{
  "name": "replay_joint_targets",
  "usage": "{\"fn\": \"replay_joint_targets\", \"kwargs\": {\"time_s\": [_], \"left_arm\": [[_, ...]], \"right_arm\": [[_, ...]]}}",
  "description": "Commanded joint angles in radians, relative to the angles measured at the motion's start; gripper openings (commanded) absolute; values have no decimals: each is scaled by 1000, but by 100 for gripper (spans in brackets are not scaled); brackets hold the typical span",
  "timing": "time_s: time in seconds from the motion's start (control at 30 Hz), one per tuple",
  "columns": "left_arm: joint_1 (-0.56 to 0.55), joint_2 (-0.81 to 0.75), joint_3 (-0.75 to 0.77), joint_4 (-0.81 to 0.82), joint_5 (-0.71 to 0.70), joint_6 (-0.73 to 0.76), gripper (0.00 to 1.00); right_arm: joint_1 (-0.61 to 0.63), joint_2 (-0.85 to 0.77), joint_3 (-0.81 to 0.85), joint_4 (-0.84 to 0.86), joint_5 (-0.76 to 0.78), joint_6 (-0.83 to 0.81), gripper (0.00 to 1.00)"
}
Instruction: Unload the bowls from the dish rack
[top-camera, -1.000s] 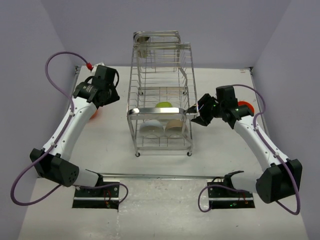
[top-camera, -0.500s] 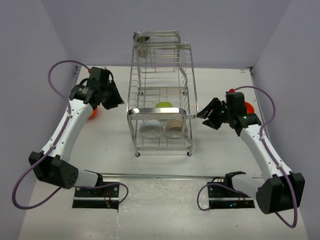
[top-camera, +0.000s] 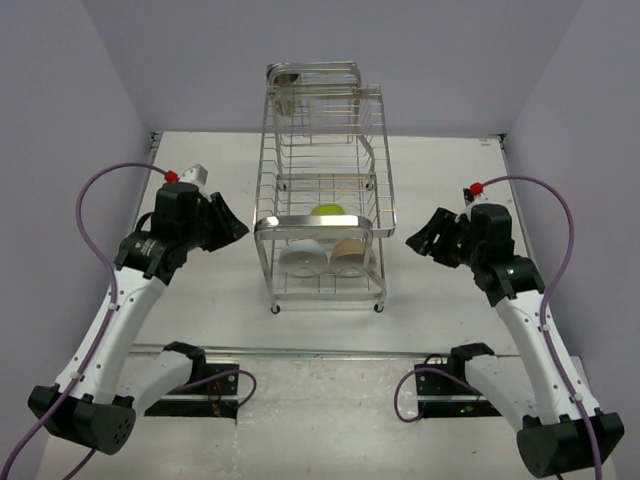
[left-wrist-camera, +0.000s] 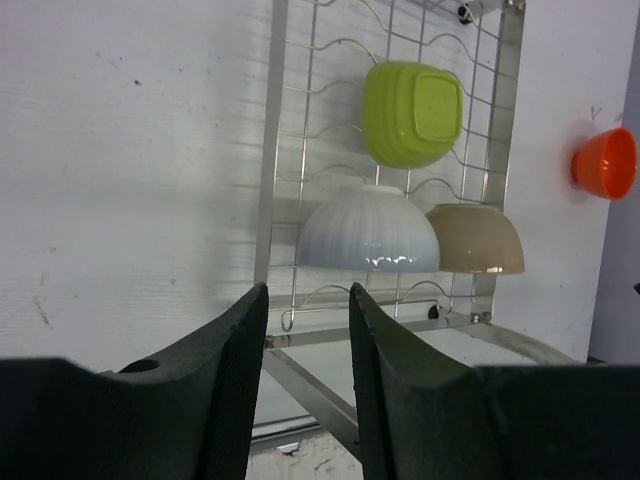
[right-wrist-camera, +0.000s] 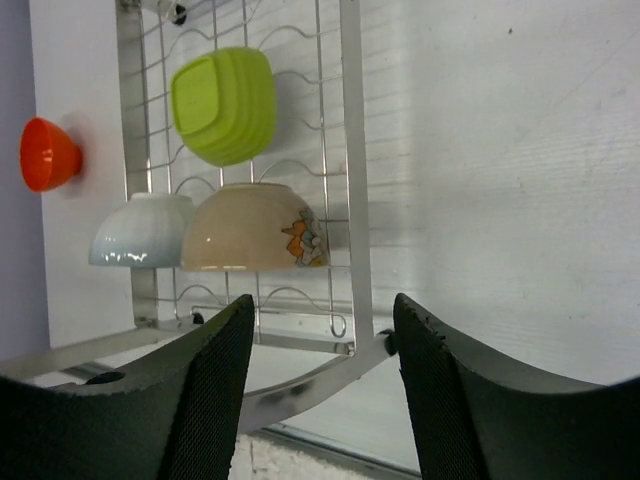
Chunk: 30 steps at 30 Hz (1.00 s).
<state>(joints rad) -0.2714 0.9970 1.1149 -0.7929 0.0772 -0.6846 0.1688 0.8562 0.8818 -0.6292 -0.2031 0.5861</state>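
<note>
Top external view: lime-green bowl (top-camera: 327, 211), white bowl (top-camera: 302, 258) and beige bowl (top-camera: 350, 256) are seen in the dish rack (top-camera: 290, 223), likely its low shelf. The left gripper (top-camera: 228, 222) and right gripper (top-camera: 420, 240) are held part open, empty, beside it. One must be gripped next.

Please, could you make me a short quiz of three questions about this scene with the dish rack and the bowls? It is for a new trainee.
1. Multiple choice: how many bowls sit in the rack? A) two B) three C) five
2. True or false: the left gripper and the right gripper are both open and hold nothing.
3. Fill in: in the left wrist view, the one bowl on the table outside the rack has the colour ___.

Key:
1. B: the white bowl, the beige bowl and the green bowl.
2. True.
3. Orange: it is the orange bowl.
</note>
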Motion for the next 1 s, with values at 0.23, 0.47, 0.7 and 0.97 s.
{"fn": "replay_joint_targets", "kwargs": {"time_s": [0.23, 0.47, 0.7, 0.97], "left_arm": [[-8, 107, 5, 110, 345, -208, 40], [-9, 115, -10, 73, 433, -546, 38], [-26, 55, -136, 122, 405, -786, 37], [-64, -47, -378, 291, 311, -931, 36]], "right_arm": [[18, 41, -15, 123, -351, 450, 57], [24, 32, 42, 135, -291, 719, 58], [41, 9, 31, 186, -203, 822, 58], [41, 14, 6, 217, -199, 796, 58]]}}
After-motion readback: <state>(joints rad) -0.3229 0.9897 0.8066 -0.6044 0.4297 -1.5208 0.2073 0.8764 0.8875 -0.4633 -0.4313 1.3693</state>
